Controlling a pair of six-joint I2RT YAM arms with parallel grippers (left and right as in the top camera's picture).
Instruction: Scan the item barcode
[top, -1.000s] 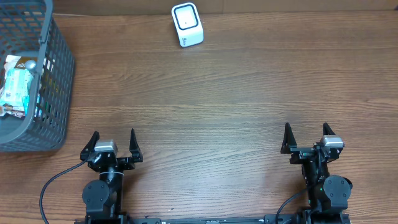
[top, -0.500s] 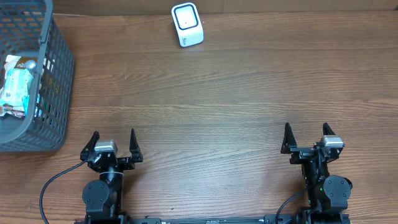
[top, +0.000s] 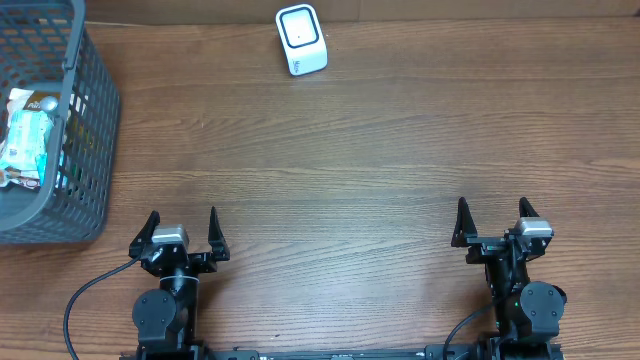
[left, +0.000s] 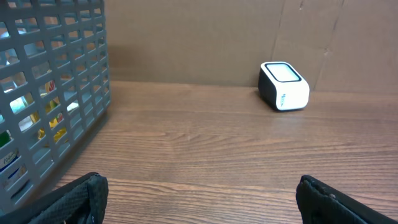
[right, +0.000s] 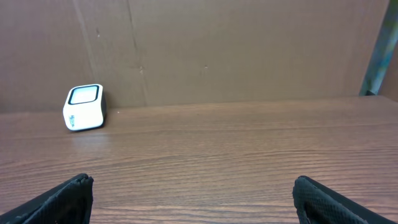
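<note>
**Both arms parked, item not yet picked**

Left gripper (top: 181, 215) and right gripper (top: 491, 205): jaws spread wide, nothing held, raised at the near edge of the table (top: 350, 180). The packets (top: 25, 135) lie inside the grey basket (top: 95, 120), ahead and to the left of the left gripper, so fetching is probably its job. The scanner (top: 300, 40) stands far ahead, between the two grippers. The basket wall blocks a sideways reach, so the approach should be from above.

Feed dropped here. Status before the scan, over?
Both open, empty: left gripper, right gripper. Task items in basket, scanner at far edge. Nothing in the way.
</note>
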